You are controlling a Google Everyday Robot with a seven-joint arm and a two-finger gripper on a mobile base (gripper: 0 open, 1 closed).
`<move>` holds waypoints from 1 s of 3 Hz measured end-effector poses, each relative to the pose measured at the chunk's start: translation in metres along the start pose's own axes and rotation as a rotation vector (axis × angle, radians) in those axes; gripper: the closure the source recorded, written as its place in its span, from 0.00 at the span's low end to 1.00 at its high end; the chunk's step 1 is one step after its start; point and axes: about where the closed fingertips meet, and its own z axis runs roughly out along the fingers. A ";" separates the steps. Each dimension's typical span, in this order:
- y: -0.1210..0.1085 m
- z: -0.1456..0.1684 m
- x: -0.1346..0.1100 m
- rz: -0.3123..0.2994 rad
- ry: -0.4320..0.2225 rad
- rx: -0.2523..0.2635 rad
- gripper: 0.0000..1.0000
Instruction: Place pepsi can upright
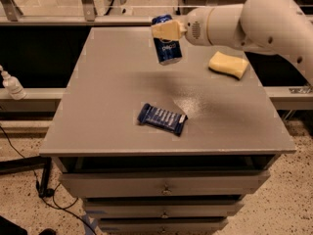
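The pepsi can [167, 48] is held clamped near its top in the jaws of the gripper [168, 31], above the far part of the desk [107, 97], slightly tilted. It is best levelled, lowered until its base is seated flat, and only then released.

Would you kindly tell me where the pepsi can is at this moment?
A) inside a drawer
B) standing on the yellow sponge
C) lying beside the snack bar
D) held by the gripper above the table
D: the gripper holds the pepsi can, tilted, in the air over the table.
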 end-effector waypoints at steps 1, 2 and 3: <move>0.000 -0.022 0.013 -0.012 -0.094 -0.040 1.00; 0.003 -0.048 0.022 -0.068 -0.184 -0.082 1.00; 0.008 -0.068 0.034 -0.144 -0.242 -0.113 1.00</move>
